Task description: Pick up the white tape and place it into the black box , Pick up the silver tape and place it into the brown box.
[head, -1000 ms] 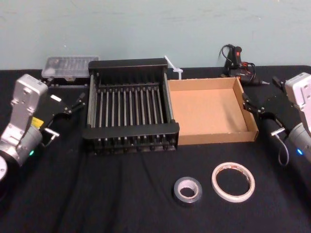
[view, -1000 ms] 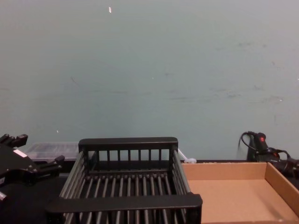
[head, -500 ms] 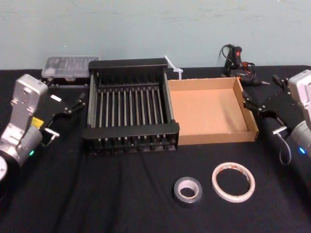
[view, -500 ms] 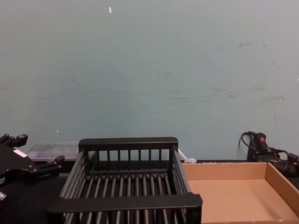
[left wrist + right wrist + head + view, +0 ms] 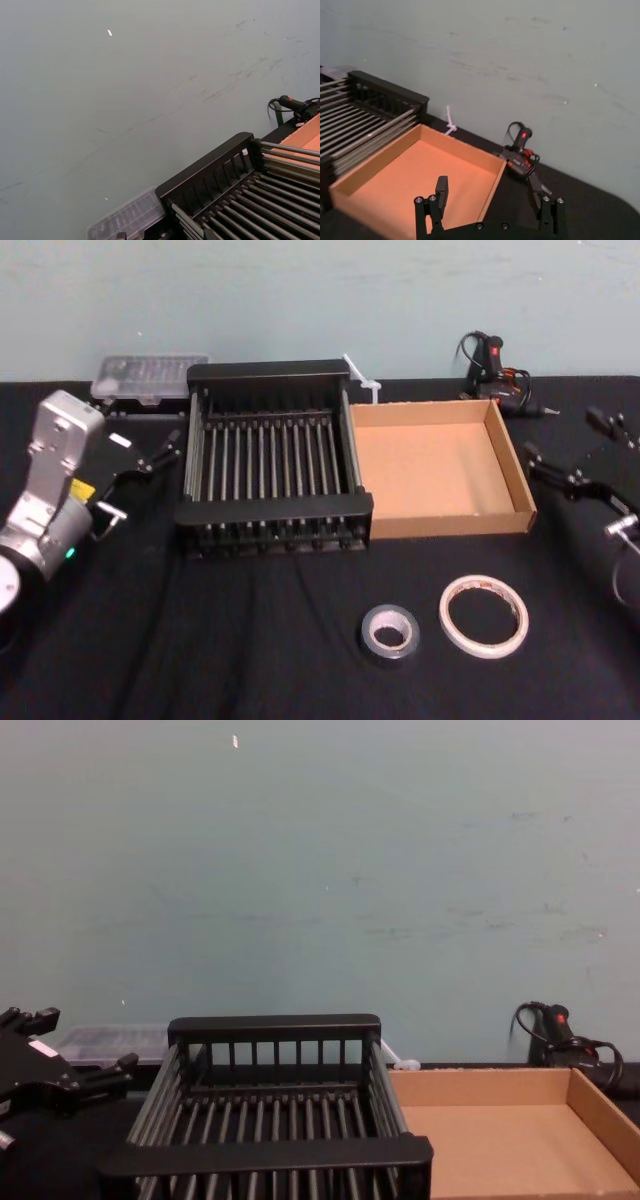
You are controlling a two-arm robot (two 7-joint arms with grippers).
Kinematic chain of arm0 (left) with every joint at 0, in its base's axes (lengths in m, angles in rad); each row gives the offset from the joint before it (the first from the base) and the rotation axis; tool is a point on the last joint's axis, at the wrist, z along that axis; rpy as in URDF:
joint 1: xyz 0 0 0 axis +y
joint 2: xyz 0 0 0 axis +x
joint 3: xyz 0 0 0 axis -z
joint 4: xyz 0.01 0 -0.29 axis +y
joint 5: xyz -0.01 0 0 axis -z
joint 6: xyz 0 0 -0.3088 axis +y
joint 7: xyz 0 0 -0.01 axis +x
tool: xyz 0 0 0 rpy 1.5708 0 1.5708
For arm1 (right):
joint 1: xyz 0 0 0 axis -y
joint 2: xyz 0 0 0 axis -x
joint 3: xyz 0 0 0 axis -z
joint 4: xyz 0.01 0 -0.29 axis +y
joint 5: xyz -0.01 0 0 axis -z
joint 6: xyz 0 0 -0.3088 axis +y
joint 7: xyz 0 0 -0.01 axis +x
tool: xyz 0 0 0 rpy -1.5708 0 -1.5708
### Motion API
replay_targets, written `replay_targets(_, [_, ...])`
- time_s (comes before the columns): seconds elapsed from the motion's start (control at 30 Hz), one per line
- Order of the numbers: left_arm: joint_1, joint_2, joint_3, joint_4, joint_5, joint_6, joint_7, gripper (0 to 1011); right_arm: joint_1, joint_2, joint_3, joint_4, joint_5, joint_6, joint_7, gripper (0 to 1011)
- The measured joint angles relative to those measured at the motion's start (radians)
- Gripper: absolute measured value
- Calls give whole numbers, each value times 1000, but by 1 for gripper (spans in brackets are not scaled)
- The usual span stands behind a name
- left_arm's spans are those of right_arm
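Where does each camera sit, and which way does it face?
Head: high, looking down on white tape, silver tape, black box and brown box; left gripper and right gripper flank them.
Chest: lower, looking across the black box at the wall; left gripper at lower left.
Left wrist: behind the left gripper, facing the wall past the black box.
Right wrist: behind the right gripper, facing the brown box, its open fingers in front.
All four show the black box.

No legible txt or labels.
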Motion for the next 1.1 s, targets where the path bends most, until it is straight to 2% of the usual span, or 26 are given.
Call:
replay_targets(0.2, [0, 0, 0, 0, 0, 0, 0, 1001, -103, 34, 47, -91, 37, 35, 19, 1002])
replay_targets(0.47, [0, 0, 0, 0, 0, 0, 0, 1001, -202, 67, 67, -166, 64, 77, 75, 1002])
replay_targets(0.83, [0, 0, 0, 0, 0, 0, 0, 1001, -233, 64, 44, -176, 49, 143, 115, 1002])
replay_targets(1.1, [0, 0, 0, 0, 0, 0, 0, 1001, -229, 48, 30, -158, 23, 163, 132, 1002])
